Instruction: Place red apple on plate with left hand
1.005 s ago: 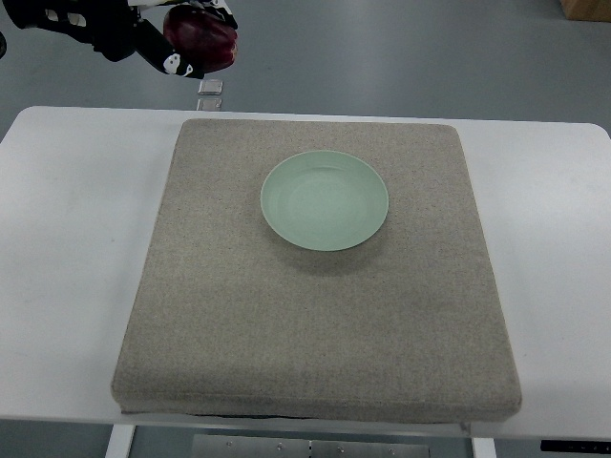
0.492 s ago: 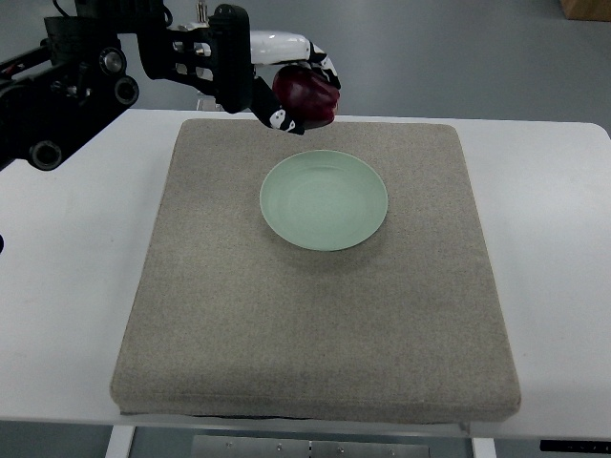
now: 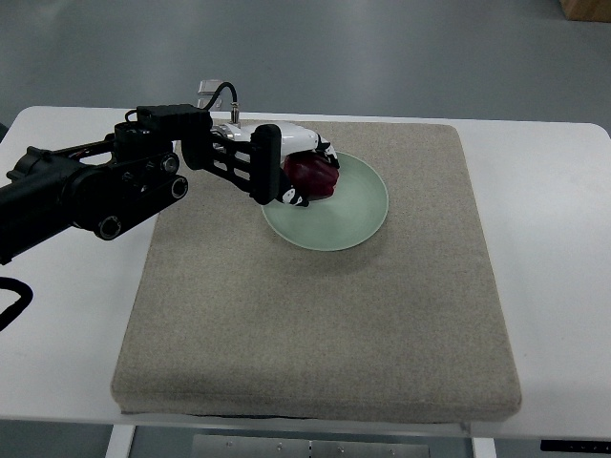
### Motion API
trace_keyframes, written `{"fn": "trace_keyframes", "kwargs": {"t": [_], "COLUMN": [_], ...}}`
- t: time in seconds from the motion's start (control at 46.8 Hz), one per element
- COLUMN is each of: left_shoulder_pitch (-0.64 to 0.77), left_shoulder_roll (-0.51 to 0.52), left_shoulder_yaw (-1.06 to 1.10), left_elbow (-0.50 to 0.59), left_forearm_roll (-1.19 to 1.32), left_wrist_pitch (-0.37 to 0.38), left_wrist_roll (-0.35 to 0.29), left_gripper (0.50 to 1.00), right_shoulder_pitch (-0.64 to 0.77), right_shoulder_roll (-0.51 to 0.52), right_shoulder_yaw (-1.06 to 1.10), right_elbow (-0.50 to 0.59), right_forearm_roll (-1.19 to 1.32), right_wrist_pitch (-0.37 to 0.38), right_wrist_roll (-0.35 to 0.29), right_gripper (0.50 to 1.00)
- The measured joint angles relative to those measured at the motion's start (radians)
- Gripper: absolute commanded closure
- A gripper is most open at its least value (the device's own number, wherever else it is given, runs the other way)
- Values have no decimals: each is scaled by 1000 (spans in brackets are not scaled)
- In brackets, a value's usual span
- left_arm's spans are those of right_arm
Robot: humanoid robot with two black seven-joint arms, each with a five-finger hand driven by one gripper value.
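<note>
left hand (image 3: 286,172) | grips red apple (image 3: 311,176) | over plate (image 3: 358,205)

Light over my workspace is bright, even and diffuse. My left hand (image 3: 291,172) throws only a faint soft shadow on the green plate (image 3: 358,205). The white table (image 3: 554,239) looks slightly washed out; focus stays sharp.

The single top view looked steeply down from the robot's side, far enough back to frame the whole grey mat (image 3: 315,277) on the white counter (image 3: 554,239), with floor beyond the far edge.
</note>
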Motion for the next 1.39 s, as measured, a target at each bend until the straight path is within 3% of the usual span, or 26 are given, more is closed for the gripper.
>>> {"fn": "trace_keyframes", "kwargs": {"t": [0.192,0.321,0.385,0.47,0.663,0.748,0.941,1.39], "left_shoulder_pitch": [16,19,22,23,19,10,-30,-63], "left_shoulder_roll": [-30,-31,-31,-31,-22,-16,28,183], "left_shoulder_yaw": [0,0,0,0,0,0,-12,-17], "left_elbow": [38,40,40,40,25,23,23,46], "left_forearm_roll": [0,-2,-2,-7,-47,-100,-215,-957], "left_wrist_pitch": [2,2,2,2,-12,-18,-63,-72], "left_wrist_roll": [-1,-2,-2,-2,-1,-1,0,0], "left_gripper": [1000,720,701,632,617,557,508,504], "right_shoulder_pitch": [0,0,0,0,0,0,0,0], "right_shoulder_roll": [0,0,0,0,0,0,0,0], "right_shoulder_yaw": [1,0,0,1,0,0,1,1], "right_elbow": [0,0,0,0,0,0,0,0], "right_forearm_roll": [0,0,0,0,0,0,0,0], "right_wrist_pitch": [0,0,0,0,0,0,0,0], "right_wrist_roll": [0,0,0,0,0,0,0,0], "right_gripper": [570,568,570,568,568,568,568,570]}}
